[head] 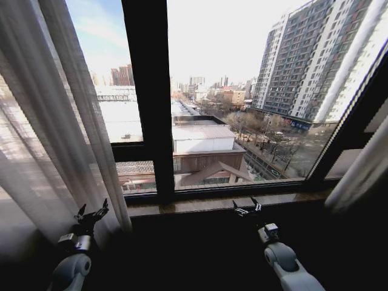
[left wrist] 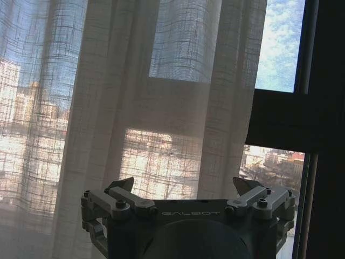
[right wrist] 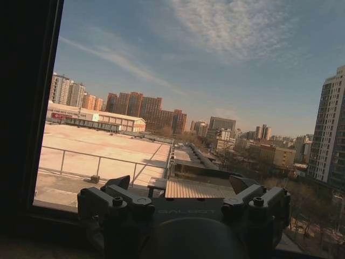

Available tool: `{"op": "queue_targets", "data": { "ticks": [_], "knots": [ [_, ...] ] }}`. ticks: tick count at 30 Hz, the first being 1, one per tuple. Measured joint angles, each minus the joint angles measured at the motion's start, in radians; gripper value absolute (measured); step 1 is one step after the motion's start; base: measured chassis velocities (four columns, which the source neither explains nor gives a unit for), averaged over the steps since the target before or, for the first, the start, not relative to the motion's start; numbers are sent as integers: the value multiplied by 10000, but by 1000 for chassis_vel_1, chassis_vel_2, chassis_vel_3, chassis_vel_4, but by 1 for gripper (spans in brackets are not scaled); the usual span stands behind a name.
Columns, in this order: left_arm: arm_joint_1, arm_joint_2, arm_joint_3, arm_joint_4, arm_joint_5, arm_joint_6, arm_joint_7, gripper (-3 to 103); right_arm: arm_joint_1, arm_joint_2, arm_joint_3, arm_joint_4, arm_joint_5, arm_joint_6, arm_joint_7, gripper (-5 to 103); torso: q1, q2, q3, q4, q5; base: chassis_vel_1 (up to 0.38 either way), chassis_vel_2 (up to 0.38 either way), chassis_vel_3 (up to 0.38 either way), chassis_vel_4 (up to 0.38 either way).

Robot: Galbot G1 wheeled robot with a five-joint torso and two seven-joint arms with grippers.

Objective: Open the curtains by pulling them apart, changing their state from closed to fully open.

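Note:
The sheer white curtains hang parted: the left panel (head: 54, 121) is bunched at the left of the window, the right panel (head: 364, 170) is gathered at the far right edge. My left gripper (head: 92, 213) is open, low at the left, right next to the left panel's inner folds, with nothing between its fingers. In the left wrist view the pleated left panel (left wrist: 135, 108) hangs close before the open left gripper (left wrist: 186, 186). My right gripper (head: 247, 207) is open near the sill, facing bare glass; the right gripper (right wrist: 180, 183) holds nothing.
A thick black window bar (head: 148, 91) stands upright between the panes. A brown sill (head: 230, 201) runs under the glass. City buildings lie outside. Below the sill it is dark.

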Motion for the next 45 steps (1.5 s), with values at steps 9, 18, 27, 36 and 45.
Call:
{"op": "queue_targets", "data": {
  "ticks": [9,18,27,36,45],
  "knots": [
    [0,0,0,0,1,0,0,100,0,0,0,0,0,0,0,100,3,-1,1,1,-2,0,0,0,0],
    [0,0,0,0,0,0,0,100,0,0,0,0,-1,0,0,100,3,-1,1,0,-1,0,0,0,0],
    [0,0,0,-1,0,-1,0,100,0,0,0,0,0,0,0,100,3,-1,1,0,-1,0,0,0,0],
    [0,0,0,0,1,0,0,100,0,0,0,0,-1,0,0,100,4,0,1,0,-1,0,0,0,0],
    [0,0,0,0,0,0,0,100,0,0,0,0,0,0,0,100,3,-1,1,0,-1,0,0,0,0]
  ]
}}
